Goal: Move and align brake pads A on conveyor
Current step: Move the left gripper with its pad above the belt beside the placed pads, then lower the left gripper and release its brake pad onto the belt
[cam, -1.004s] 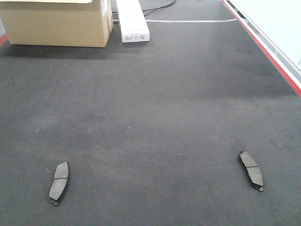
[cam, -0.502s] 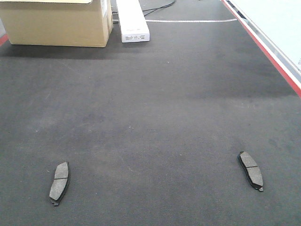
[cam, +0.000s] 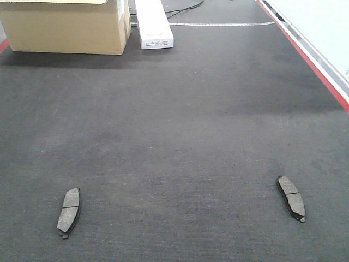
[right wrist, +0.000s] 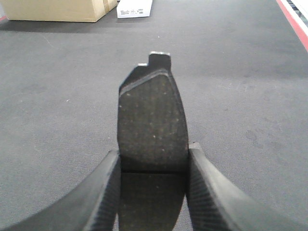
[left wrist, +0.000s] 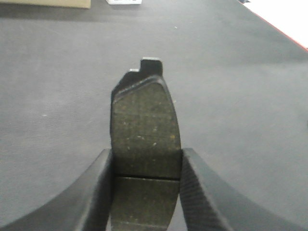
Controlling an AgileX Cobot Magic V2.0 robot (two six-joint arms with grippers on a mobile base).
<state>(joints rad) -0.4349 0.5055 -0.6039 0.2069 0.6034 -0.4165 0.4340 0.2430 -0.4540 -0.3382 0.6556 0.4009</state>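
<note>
Since neither arm shows in the front-facing view, only two brake pads lie visible there on the conveyor (cam: 174, 136): one pad (cam: 68, 212) toward its near left corner, another (cam: 290, 197) toward its near right, well apart and each angled its own way. They sit close to the near edge, and the right one is not far from the red stripe (cam: 311, 63) along the right edge; a nudge outward could send it toward that border. Most of the belt between them and the far edge is bare, with only a cardboard box (cam: 65, 27) and a white carton (cam: 154, 24) at the far left corner.

From the left wrist view, the left hand (left wrist: 147, 192) pinches a third pad (left wrist: 144, 144) by its long edges, most of it jutting forward unsupported. Such a narrow hold could, I judge, let it pivot or slip when set down, spoiling alignment. Open belt lies ahead.

From the right wrist view, the right hand (right wrist: 153, 192) clamps a fourth pad (right wrist: 152, 125) likewise, with the same risk; the red stripe appears far right, leaving wide room.
</note>
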